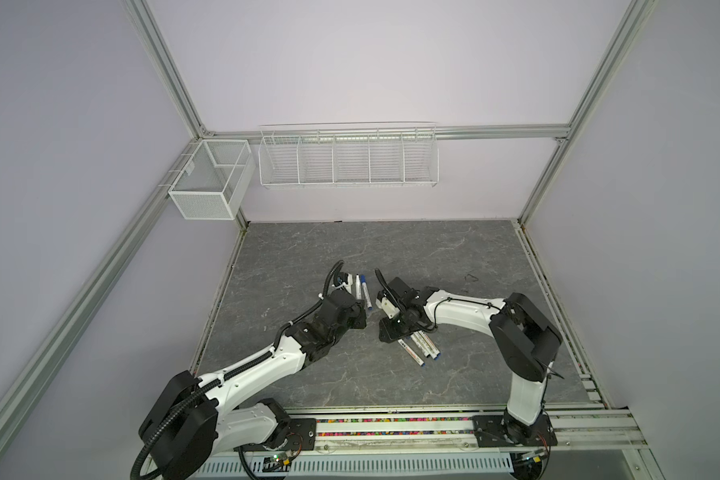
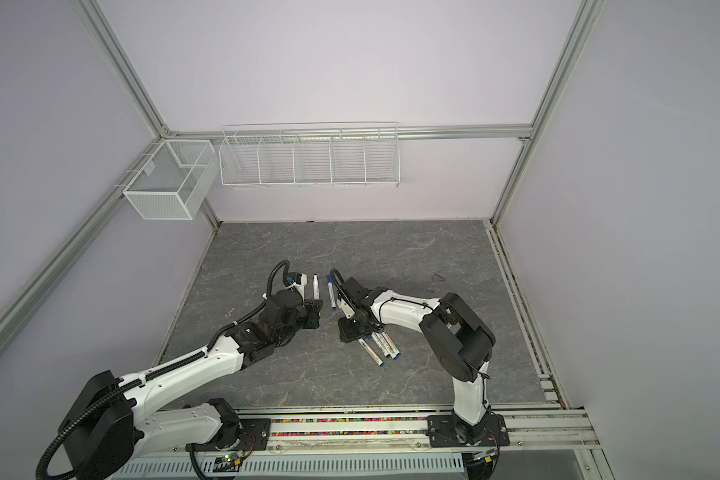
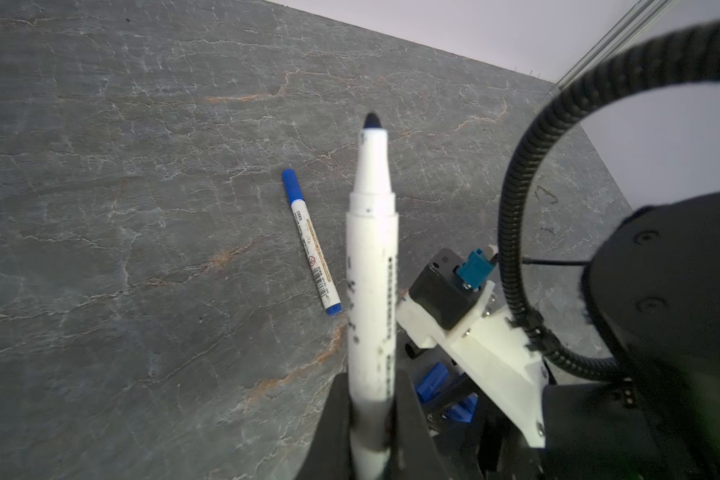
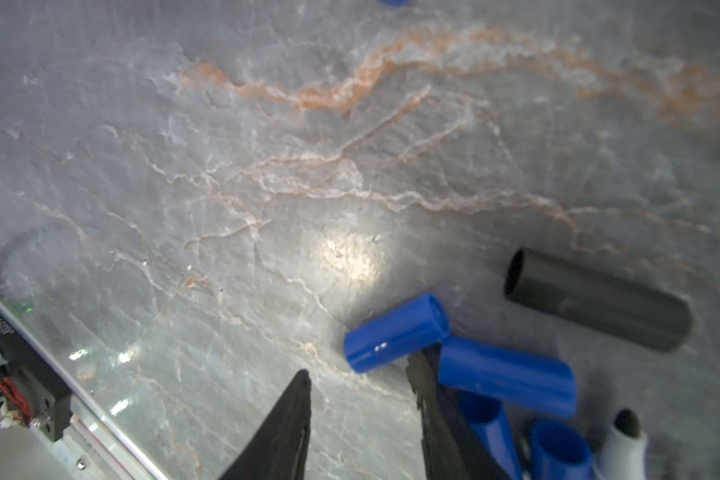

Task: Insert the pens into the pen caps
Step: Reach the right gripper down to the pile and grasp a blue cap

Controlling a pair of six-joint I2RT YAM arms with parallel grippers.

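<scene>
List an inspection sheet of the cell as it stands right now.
Surface: grey marbled tabletop, one small dark scribble mark.
Job's things: uncapped white pen in the left gripper; blue-capped white pen lying apart; three white pens partly under the right arm; loose blue plastic caps and one black cap on the table.
Clutter: nothing seen.
Grippers: left jaws shut on the uncapped pen; right gripper jaws open, empty, tips beside a blue cap.
Cables: black corrugated conduits loop over both wrists, no snag seen.
Surroundings: white wire baskets on the back and left walls, aluminium frame.
</scene>
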